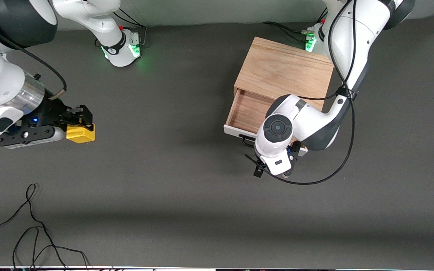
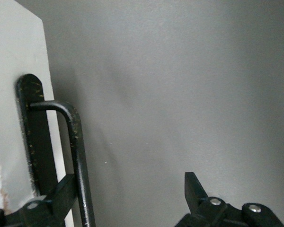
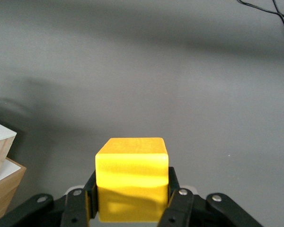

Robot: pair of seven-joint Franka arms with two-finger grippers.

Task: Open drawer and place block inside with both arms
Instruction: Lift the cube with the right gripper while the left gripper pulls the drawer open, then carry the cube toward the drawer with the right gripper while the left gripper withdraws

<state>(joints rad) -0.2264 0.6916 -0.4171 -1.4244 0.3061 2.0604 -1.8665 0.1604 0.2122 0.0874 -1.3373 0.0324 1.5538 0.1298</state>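
We see right gripper (image 3: 132, 208) pinching block (image 3: 131, 177); front and left wrist views show left gripper (image 2: 128, 198) spread at drawer (image 1: 245, 113) handle (image 2: 75, 156).

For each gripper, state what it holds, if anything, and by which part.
The right gripper holds the block by two opposite side faces. The left gripper holds nothing: it is open, with one finger at the drawer's handle.

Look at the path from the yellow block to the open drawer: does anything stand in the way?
Mostly no. The right gripper holds the block at its end of the table, with bare mat up to the drawer. But the left arm's wrist hangs over the drawer's front by the handle, with the open left gripper there, covering part of the tray.
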